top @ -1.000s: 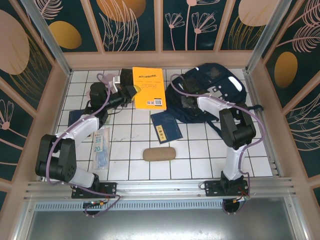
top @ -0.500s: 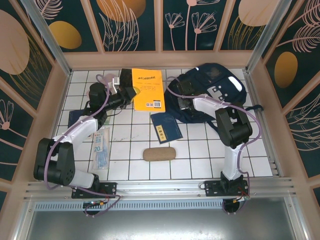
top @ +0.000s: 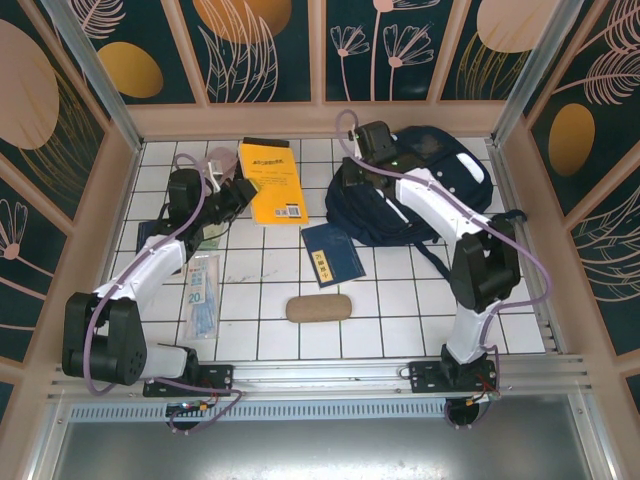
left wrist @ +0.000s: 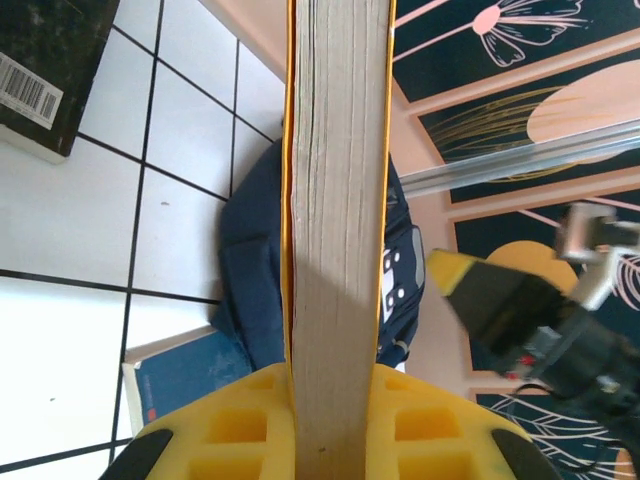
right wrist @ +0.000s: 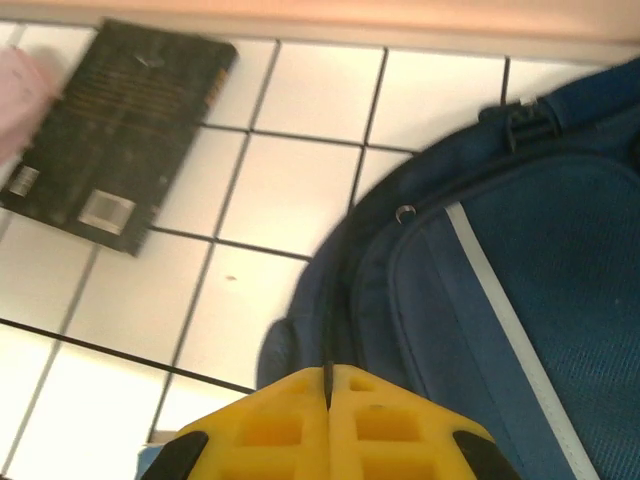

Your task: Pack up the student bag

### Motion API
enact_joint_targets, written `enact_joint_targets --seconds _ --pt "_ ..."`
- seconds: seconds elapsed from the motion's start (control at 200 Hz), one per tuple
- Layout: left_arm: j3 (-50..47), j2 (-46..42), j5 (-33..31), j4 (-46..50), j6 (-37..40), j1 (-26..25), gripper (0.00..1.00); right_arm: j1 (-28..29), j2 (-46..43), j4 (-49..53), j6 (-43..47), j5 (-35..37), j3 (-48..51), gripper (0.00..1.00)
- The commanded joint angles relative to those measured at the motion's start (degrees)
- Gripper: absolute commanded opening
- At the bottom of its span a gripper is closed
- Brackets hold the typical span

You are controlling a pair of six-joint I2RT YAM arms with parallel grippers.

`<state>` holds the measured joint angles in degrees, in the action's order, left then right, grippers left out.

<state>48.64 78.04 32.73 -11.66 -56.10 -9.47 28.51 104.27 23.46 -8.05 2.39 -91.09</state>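
- Navy-blue fabric marks out the student bag (top: 435,190), which lies front up on the far right part of the white tiled table (top: 260,330), close to the back wall. Its grey patches and thin white stripes face upward.
- The right gripper (top: 347,185) is over the bag's left edge. In the right wrist view its yellow fingers (right wrist: 290,420) are pressed together with only a hairline seam between them. I cannot tell whether a bit of fabric or a zipper pull is nipped there.
- From that wrist, the bag (right wrist: 520,250) shows a white stripe and a small metal ring at its seam.
- The left gripper (top: 243,188) clamps a yellow book (top: 272,183) by its near-left edge, left of the bag and apart from it.
- In the left wrist view the book's page edge (left wrist: 335,200) runs straight up between the closed yellow pads (left wrist: 240,430), with the bag (left wrist: 250,260) behind it.
- A black book (right wrist: 120,140) lies on the tiles by the back wall.
- A navy booklet (top: 333,255) lies just in front of the bag's near-left corner.
- A brown pouch (top: 318,308) sits nearer the arm bases, at centre.
- A clear plastic packet (top: 202,295) lies beside the left arm.
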Motion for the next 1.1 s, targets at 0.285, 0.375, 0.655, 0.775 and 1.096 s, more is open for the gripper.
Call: enact_joint_targets --seconds 0.285,0.375,0.655,0.775,1.096 --pt "-0.3 -0.7 1.92 -4.42 1.75 0.07 0.0 -1.26 7.54 6.84 4.24 8.94 -0.54 0.41" --pt "-0.11 -0.77 2.4 -4.3 1.69 0.07 0.0 -2.57 9.96 6.69 4.66 10.32 -0.76 0.41" --pt "-0.45 -0.88 2.2 -4.23 1.42 0.0 0.0 -4.22 14.31 6.68 5.86 8.66 0.16 0.46" --pt "-0.45 -0.7 2.17 -4.15 1.65 0.07 0.0 -3.76 14.4 5.76 6.88 8.78 2.17 0.53" --pt "0.05 0.12 2.79 -3.68 2.3 0.07 0.0 -1.43 13.07 1.84 7.74 17.6 8.98 0.58"
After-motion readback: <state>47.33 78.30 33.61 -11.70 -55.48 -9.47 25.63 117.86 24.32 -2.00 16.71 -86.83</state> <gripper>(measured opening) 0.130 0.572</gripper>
